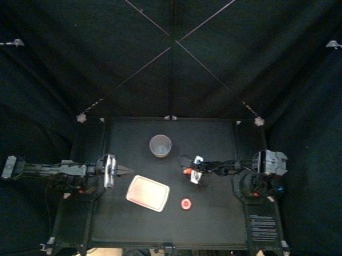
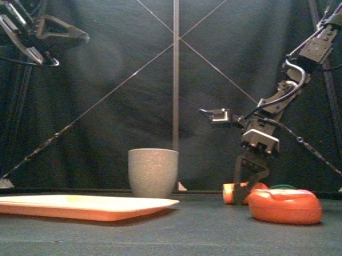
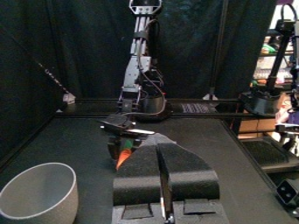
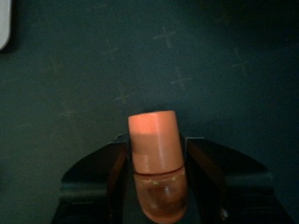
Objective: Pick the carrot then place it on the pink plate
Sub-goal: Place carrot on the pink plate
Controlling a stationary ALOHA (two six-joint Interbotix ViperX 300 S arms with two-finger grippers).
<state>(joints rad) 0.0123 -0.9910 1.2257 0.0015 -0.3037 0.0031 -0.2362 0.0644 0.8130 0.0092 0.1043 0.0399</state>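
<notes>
An orange carrot point(image 4: 156, 140) sits between the jaws of my right gripper point(image 4: 158, 156), which is shut on it. In the top view the right gripper point(image 1: 195, 175) is right of the table's middle, and the carrot point(image 2: 229, 192) hangs low, close to the table top. The pink plate point(image 1: 148, 192) lies flat to the gripper's left, toward the front; its near rim point(image 2: 80, 207) shows in the front view. The carrot point(image 3: 125, 156) is held sideways under the right gripper point(image 3: 128, 131). My left gripper point(image 1: 110, 172) rests shut at the left, holding nothing.
A tall grey speckled cup point(image 1: 162, 146) stands behind the plate, near the middle. A red tomato toy point(image 1: 187, 205) lies in front of the right gripper, close to the plate's right corner. The cup point(image 3: 38, 188) is behind and between the grippers.
</notes>
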